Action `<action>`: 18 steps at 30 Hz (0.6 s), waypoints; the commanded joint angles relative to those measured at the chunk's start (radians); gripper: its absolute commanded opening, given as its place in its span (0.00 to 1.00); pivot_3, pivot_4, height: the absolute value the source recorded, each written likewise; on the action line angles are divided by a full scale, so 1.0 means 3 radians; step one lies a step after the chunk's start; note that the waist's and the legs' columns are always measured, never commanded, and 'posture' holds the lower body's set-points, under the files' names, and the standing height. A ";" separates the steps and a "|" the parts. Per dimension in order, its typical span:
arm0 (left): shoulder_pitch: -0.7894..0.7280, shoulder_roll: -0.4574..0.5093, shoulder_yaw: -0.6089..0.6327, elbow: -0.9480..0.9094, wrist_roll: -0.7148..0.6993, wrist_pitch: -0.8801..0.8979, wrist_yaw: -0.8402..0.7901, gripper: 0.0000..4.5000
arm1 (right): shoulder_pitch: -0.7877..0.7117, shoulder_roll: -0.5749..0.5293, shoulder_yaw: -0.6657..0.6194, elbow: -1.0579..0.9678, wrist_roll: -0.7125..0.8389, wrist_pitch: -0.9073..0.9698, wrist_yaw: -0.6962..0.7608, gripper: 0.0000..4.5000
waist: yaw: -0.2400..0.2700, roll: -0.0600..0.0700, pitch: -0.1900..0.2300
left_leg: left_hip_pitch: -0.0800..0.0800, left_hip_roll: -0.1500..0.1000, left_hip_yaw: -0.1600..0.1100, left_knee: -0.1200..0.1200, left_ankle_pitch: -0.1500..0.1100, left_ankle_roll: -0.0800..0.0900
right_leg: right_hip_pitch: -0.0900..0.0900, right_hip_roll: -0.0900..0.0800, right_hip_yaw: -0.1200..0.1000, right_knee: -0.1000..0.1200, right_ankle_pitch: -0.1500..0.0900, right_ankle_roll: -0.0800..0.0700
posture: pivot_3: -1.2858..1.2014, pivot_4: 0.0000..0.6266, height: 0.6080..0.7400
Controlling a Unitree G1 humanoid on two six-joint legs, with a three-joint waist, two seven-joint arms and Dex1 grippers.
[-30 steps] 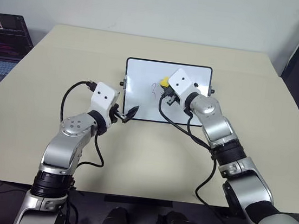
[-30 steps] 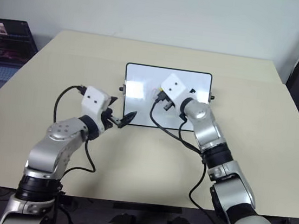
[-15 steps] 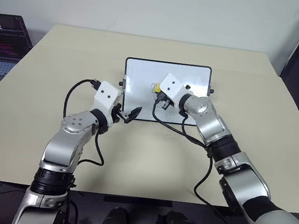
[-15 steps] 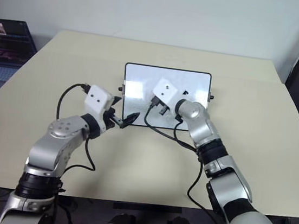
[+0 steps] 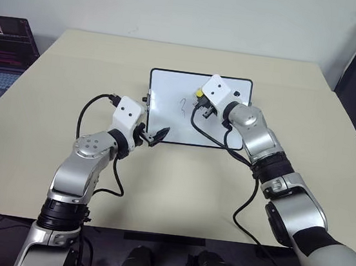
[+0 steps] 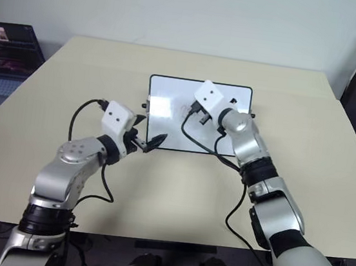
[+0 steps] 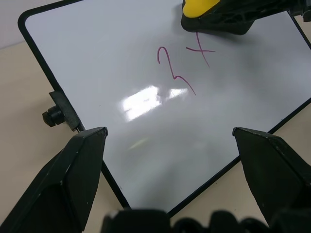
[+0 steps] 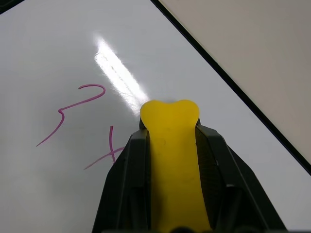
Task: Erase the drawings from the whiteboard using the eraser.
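Nearest the camera, left of centre in the left eye view, the left gripper sits at the lower left corner of the whiteboard, its two black fingers spread wide to either side of that corner and apparently clear of the frame. It grips nothing.

Beyond it, the whiteboard lies flat on the beige table, centre frame. The drawings, a thin reddish "2" and a cross stroke, remain on the upper middle of the board surface.

Farther in, upper centre of the frame, the right gripper is pinching the eraser, a yellow block clamped between its jaws, over the board just beside the cross stroke. Contact with the surface cannot be confirmed.

Risks, as judged: the board is not held, so a firm stroke could slide it across the table. An eraser riding too high would pass over the marks and leave them. A tilted block could wipe only part of the strokes.
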 commanded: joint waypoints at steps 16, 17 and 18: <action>-0.0053 0.0004 -0.0042 -0.0245 -0.0026 0.0110 0.0035 1.00 | -0.0051 -0.0050 0.0113 0.0091 -0.0179 -0.0206 -0.0145 0.21 | -0.0010 0.0000 0.0000 | 0.0021 -0.0001 0.0008 0.0002 0.0002 -0.0002 | 0.0007 0.0001 0.0004 0.0021 0.0000 0.0001 | 0.52 0.24 1.00; -0.0053 0.0006 -0.0044 -0.0251 -0.0029 0.0116 0.0036 1.00 | -0.0050 -0.0051 0.0116 0.0104 -0.0181 -0.0202 -0.0127 0.21 | -0.0009 0.0000 0.0000 | 0.0020 -0.0001 0.0008 0.0001 0.0002 -0.0002 | 0.0007 0.0001 0.0005 0.0020 -0.0001 0.0000 | 0.52 0.24 1.00; -0.0054 0.0008 -0.0045 -0.0258 -0.0031 0.0121 0.0034 1.00 | -0.0026 -0.0061 0.0134 0.0089 -0.0179 -0.0175 -0.0060 0.21 | -0.0009 0.0000 0.0000 | 0.0020 -0.0001 0.0008 -0.0001 0.0001 -0.0002 | 0.0006 0.0001 0.0005 0.0019 -0.0001 0.0000 | 0.52 0.24 1.00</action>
